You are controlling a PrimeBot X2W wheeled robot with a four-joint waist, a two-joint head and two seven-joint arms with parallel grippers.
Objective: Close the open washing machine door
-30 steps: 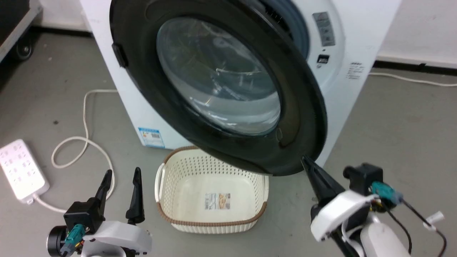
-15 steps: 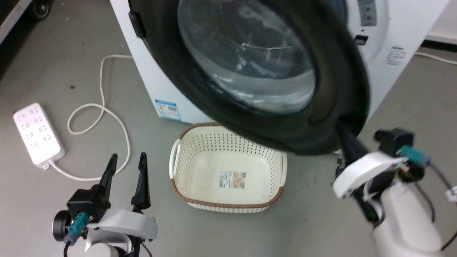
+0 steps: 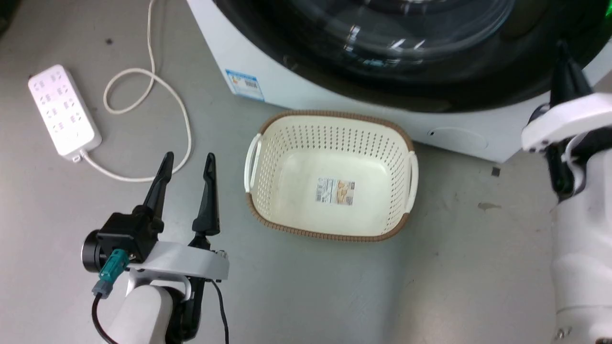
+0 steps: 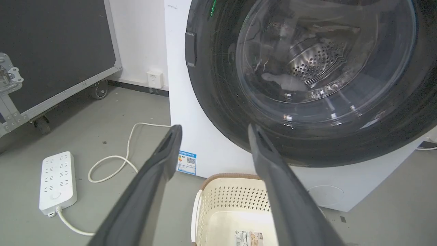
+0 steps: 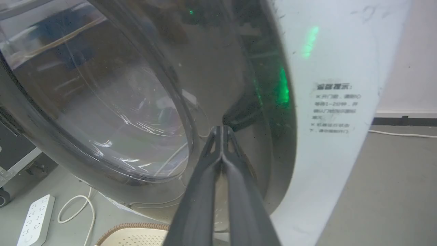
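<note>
Large round black washing machine door (image 3: 406, 91) with bulging clear glass window lies close against the front of the big white front-loading washing machine (image 3: 459, 136); latched or not, can't tell; right claw (image 3: 564, 52) pinched fully together, nothing in it, tips at the door's right rim; left claw (image 3: 188, 157) spread wide, empty, over the floor left of the cream perforated basket (image 3: 334, 113); white power strip (image 3: 62, 112) far left.
</note>
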